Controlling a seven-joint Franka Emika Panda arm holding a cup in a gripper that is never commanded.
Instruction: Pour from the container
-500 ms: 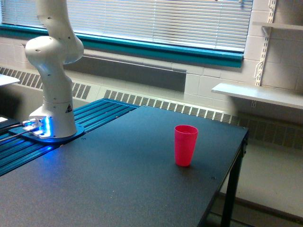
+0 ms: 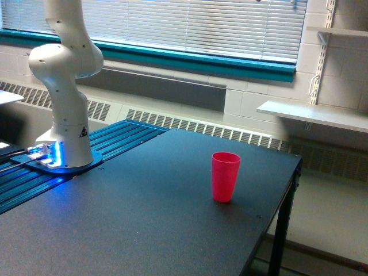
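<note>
An opaque pink-red plastic cup stands upright on the dark table, toward the exterior view's right edge of the tabletop. The transparent container with brown material is out of view. Only the white arm's base and lower links show at the exterior view's left; they rise out of the top of the frame. The gripper is out of view.
The arm's base sits on a blue ribbed platform with a glowing blue light. The table's right edge drops to the floor. Behind are a radiator, window blinds and a wall shelf.
The arm's lower links have shifted very slightly toward the exterior view's left. The pink cup has not moved.
</note>
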